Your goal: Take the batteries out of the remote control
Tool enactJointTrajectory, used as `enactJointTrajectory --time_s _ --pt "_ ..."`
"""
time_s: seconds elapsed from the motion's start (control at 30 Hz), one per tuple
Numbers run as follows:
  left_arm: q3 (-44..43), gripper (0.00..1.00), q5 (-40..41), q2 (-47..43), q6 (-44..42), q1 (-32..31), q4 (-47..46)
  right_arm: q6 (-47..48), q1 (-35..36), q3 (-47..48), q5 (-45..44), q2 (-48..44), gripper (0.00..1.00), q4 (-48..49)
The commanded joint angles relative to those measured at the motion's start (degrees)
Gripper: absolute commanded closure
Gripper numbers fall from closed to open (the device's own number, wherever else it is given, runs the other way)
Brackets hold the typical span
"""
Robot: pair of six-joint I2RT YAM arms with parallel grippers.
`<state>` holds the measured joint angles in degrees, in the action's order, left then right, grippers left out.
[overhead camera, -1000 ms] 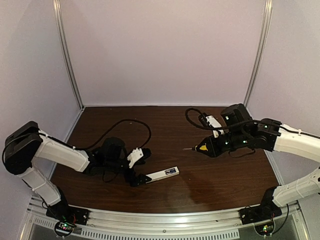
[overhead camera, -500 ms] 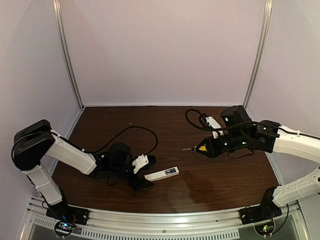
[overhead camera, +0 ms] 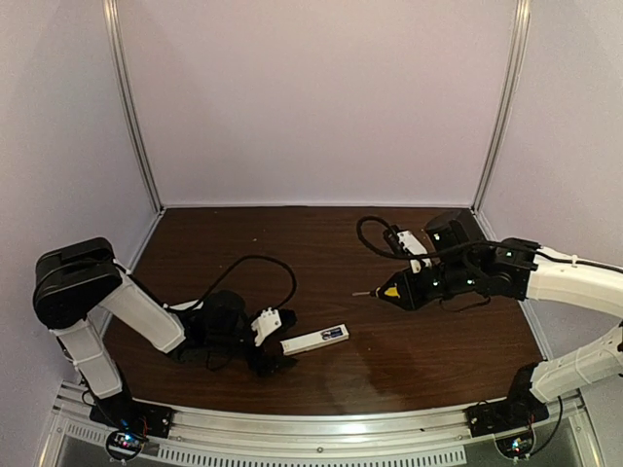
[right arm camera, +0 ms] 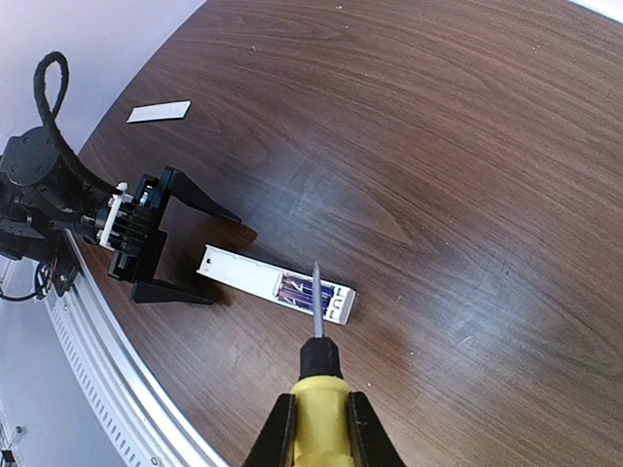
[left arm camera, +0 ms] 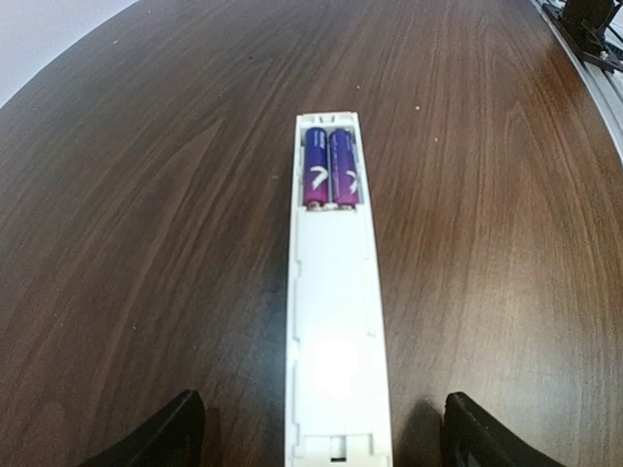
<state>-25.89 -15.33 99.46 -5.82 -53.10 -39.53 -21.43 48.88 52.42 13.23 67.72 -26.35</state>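
The white remote control (overhead camera: 314, 341) lies flat on the brown table, back side up. Two blue-purple batteries (left arm camera: 331, 170) sit side by side in its open recess at the far end, and also show in the right wrist view (right arm camera: 297, 290). My left gripper (overhead camera: 284, 342) is open, its black fingers (left arm camera: 175, 433) standing either side of the remote's (left arm camera: 331, 331) near end without touching it. My right gripper (overhead camera: 407, 288) is shut on the yellow-handled screwdriver (right arm camera: 316, 413), held above the table to the right of the remote, with the tip pointing toward the battery end.
The thin white cover strip (right arm camera: 159, 112) lies on the table beyond the left arm. A black cable (overhead camera: 263, 263) loops behind the left gripper. An aluminium rail (overhead camera: 321, 428) runs along the table's near edge, and pale walls enclose the back and sides.
My left gripper has slid lower and squared up, so its open jaws now straddle the remote's near end. The right gripper with the screwdriver has drifted slightly left.
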Motion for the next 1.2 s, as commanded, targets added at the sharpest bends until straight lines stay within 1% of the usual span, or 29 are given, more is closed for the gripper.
enactJointTrajectory --time_s 0.0,0.3,0.63,1.17 --pt "0.6 0.14 0.7 2.0 0.9 -0.4 -7.1 -0.9 0.1 -0.6 0.1 0.6 1.00 1.7" --pt "0.3 0.19 1.6 4.7 0.4 -0.8 -9.7 -1.2 0.1 -0.8 0.2 1.0 1.00 2.4" --pt "-1.4 0.23 0.8 6.8 -0.4 -0.9 -9.4 -1.4 0.1 -1.0 0.2 0.9 1.00 2.8" --pt "-4.7 0.35 0.0 9.8 -0.9 -1.6 -8.5 -1.7 0.1 -1.4 0.4 0.5 1.00 3.2"
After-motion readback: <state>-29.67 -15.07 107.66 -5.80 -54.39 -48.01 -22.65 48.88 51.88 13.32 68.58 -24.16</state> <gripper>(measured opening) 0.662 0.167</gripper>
